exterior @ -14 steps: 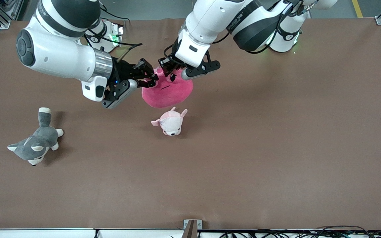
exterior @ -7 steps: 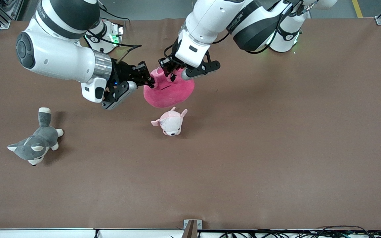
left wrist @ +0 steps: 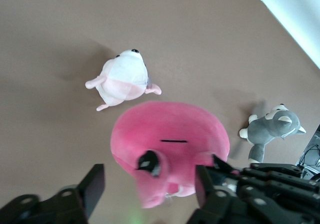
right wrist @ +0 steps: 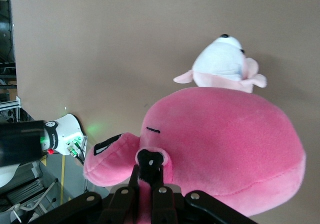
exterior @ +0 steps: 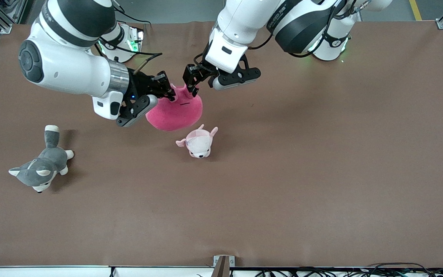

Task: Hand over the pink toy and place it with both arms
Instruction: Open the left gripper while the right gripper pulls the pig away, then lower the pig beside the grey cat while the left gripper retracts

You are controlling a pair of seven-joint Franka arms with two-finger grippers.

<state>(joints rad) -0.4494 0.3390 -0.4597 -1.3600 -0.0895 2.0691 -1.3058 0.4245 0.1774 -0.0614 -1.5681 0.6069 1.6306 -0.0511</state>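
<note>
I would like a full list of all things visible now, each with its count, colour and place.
pink toy: one, hot pink, held above the table, over the spot just farther from the front camera than the small plush.
small plush: one, pale pink and white, on the table near its middle.
husky: one, grey and white, on the table toward the right arm's end.
table: one, brown.
right gripper: one, black, fingers shut on the pink toy.
left gripper: one, black, fingers open, just above the pink toy.
</note>
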